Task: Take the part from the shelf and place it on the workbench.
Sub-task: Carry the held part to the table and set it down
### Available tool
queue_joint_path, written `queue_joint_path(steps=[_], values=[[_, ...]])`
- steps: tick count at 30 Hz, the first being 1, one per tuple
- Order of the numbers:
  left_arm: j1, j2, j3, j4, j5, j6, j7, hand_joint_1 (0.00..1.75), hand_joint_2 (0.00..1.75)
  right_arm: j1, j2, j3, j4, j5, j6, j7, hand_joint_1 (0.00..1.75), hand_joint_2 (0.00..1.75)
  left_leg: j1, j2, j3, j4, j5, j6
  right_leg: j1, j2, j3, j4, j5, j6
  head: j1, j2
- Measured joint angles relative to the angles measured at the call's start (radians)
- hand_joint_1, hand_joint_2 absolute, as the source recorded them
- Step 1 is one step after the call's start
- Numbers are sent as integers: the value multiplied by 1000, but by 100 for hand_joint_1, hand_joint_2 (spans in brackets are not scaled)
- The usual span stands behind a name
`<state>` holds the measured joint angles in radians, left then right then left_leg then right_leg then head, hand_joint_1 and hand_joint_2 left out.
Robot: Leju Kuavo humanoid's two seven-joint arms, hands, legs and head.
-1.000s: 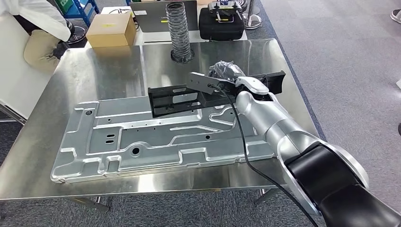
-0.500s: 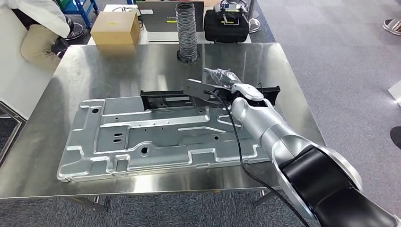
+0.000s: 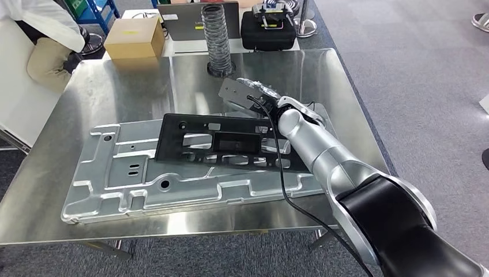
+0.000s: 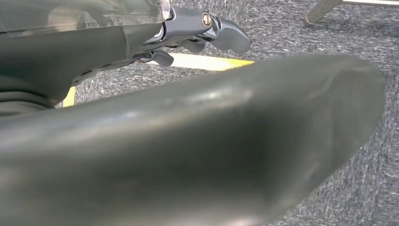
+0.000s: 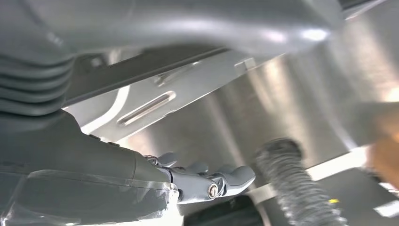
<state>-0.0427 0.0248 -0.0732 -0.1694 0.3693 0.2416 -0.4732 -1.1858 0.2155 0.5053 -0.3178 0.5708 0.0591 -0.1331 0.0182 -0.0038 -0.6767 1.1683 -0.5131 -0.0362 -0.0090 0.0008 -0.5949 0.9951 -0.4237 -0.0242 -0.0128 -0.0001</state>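
Part: black flat frame (image 3: 222, 144) with cut-out windows and small holes, lying across the far half of the pressed metal panel (image 3: 144, 179), its right end under the right hand (image 3: 256, 95).
Part handling: looks like moulded plastic, stiff and fairly light; long and thin, yet held at one end it stays straight. A grip along a solid rail, not across a window, seems best. The matte face should not slip much.
Head view, right hand: reaches over the part's far right end near the surface's right edge; its fingers are hidden behind the wrist bracket, so I cannot tell whether it grips the part or has let go.
Head view, surface: polished steel (image 3: 115, 92), mirror-bright and slick. The panel is ribbed, embossed grey sheet, rigid, with sharp-looking edges.
Head view, far edge: a ribbed black hose (image 3: 218, 37) stands upright; a cardboard box (image 3: 135, 37) and a dark case (image 3: 268, 29) sit beyond.
Left wrist view: left hand (image 4: 207, 33) hangs over grey carpet with nothing in it, the visible fingers extended rather than curled.
Right wrist view: grey fingers (image 5: 216, 176) lie loosely extended, nothing visibly between them, above the steel; a dark edge and the slotted panel pass behind. The grasp itself is unclear.
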Motion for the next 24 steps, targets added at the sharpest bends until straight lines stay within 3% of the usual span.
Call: queue_joint_path(steps=[2, 3, 4, 7, 9, 12, 14, 17, 18, 19, 20, 21, 23, 24], values=[[1, 0, 0, 0, 0, 0, 0, 0, 0, -3, 5, -33, 0, -27, 26, -7, 0, 0, 1, 0, -58, 124, -47, -5, 3, 0, 0, 1, -1, -2, 0, 0], [2, 1, 0, 0, 0, -1, 0, 0, 0, -4, 6, -46, 0, -38, 36, -10, 0, 0, 1, 0, -66, 141, -43, -5, 3, 0, 0, 2, -1, -2, 0, 0], [2, 1, 0, 0, 0, -2, 0, 0, 0, -5, 8, -59, 0, -53, 50, -14, 0, 0, 1, 0, -54, 116, -21, -5, 4, 0, 1, 3, -2, -2, 0, 0], [1, 2, 0, 0, -3, -9, -2, 0, 0, -22, 11, -114, -4, -123, 111, -24, 0, 0, 1, 0, 45, -89, 72, 2, 5, 3, -1, 13, -9, 6, -1, 0], [0, 2, -2, 0, -7, -13, -3, 0, 0, -35, 10, -160, -7, -179, 153, -26, 0, 0, -3, -1, 73, -148, 82, 12, 9, 3, -6, 18, -10, 16, 0, 0], [0, 1, -3, 0, -10, -14, -5, 0, 0, -42, 7, -228, -22, -257, 170, -70, 0, 0, -2, -2, 73, -153, 85, 29, 9, 3, -11, 23, -14, 30, 1, 0], [0, -1, -2, 0, -4, -14, -8, 0, 0, -48, 1, -270, -45, -303, 151, -137, 0, 0, 2, -1, 73, -158, 89, 40, 6, 3, -37, 79, -50, 40, 2, 0], [0, -2, 0, 0, 15, -13, -22, 0, 0, -33, -11, -325, -114, -363, 89, -273, 0, 0, 1, 0, 73, -157, 88, 47, 3, 2, -128, 273, -135, 51, 4, 0], [1, -3, 3, 0, 22, -12, -27, 0, 0, -10, -18, -337, -174, -378, 54, -316, 0, 44, 1, -1, 73, -157, 88, 48, 3, 2, -147, 310, -141, 51, 4, 0], [2, -5, 5, 0, 27, -11, -31, 0, 0, 21, -25, -344, -246, -389, 17, -347, 0, 87, 1, -2, 74, -155, 88, 49, 3, 2, -148, 310, -129, 51, 5, 0], [3, -7, 9, 0, 32, -9, -34, 0, 0, 55, -35, -347, -333, -399, -21, -365, 0, 131, 0, -3, 75, -154, 87, 49, 3, 2, -132, 274, -102, 48, 6, 0], [4, -11, 14, 0, 36, -5, -35, 0, 0, 95, -49, -347, -443, -403, -67, -374, 0, 175, -1, -5, 75, -152, 87, 49, 5, 2, -98, 200, -63, 42, 7, 0], [6, -20, 24, 0, 46, 2, -35, 0, 0, 182, -83, -347, -669, -393, -166, -382, 0, 175, -3, -10, 74, -150, 87, 46, 11, -1, -37, 67, -12, 28, 7, 0], [8, -24, 30, 0, 50, 6, -34, 0, 0, 238, -103, -347, -789, -383, -217, -388, 0, 175, -3, -13, 73, -151, 88, 42, 15, -2, -19, 26, 1, 23, 7, 0]])
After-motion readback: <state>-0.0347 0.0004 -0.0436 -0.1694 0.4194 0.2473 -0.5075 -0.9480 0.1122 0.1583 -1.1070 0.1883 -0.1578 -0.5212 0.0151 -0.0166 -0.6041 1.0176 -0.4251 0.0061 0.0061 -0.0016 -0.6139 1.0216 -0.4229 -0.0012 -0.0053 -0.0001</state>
